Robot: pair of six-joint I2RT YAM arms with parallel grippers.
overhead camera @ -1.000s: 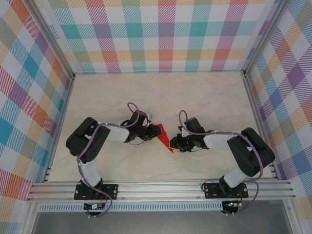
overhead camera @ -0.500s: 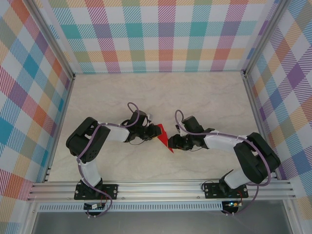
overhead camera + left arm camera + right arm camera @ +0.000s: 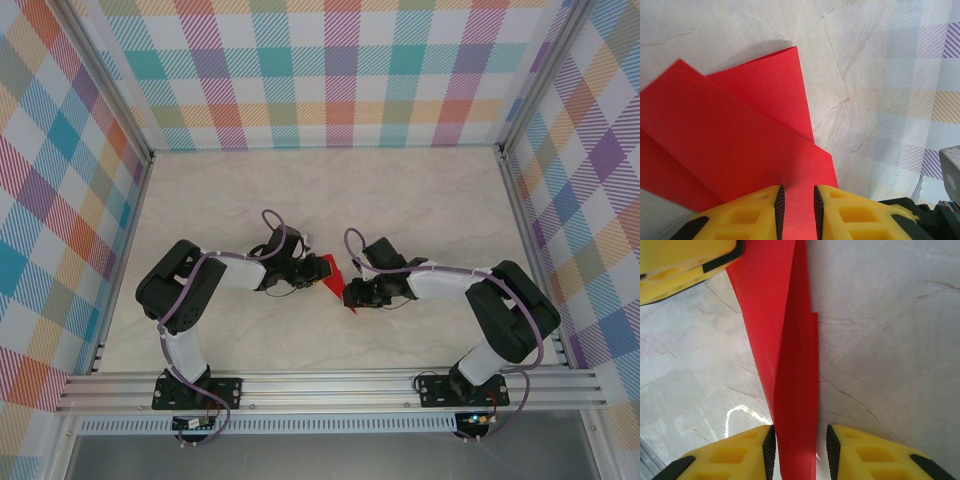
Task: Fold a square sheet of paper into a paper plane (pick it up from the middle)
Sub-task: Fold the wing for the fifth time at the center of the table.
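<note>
Looking down from the top camera, I take the left gripper (image 3: pixel 305 272) as my reference for everything else. It stands partly open over the square sheet of paper (image 3: pixel 335 278), which is folded into a narrow red shape of overlapping creased flaps. In the left wrist view the red runs straight up between the two black pads with no gap on either side. I read that stance as a possible anchor: it can pin one end so the layers cannot slide apart while the other arm works.

From the left gripper the sheet reaches out toward the opposite arm, low over the table (image 3: pixel 420 200). I cannot tell whether it rests on the surface or hangs just clear of it.

The right gripper (image 3: pixel 800 445) sits directly across from the left gripper, facing it, with the paper bridging the two. Its jaws straddle the slim end of the sheet, and a sliver of table shows between the red edge and one pad. So I judge it released, standing around the paper rather than pinching it. That placement makes sense to me: lined up along the long crease, opposite the left gripper, it can close on the body and sharpen the fold. With paper this thin, I expect it to buckle if the arms draw together.
</note>
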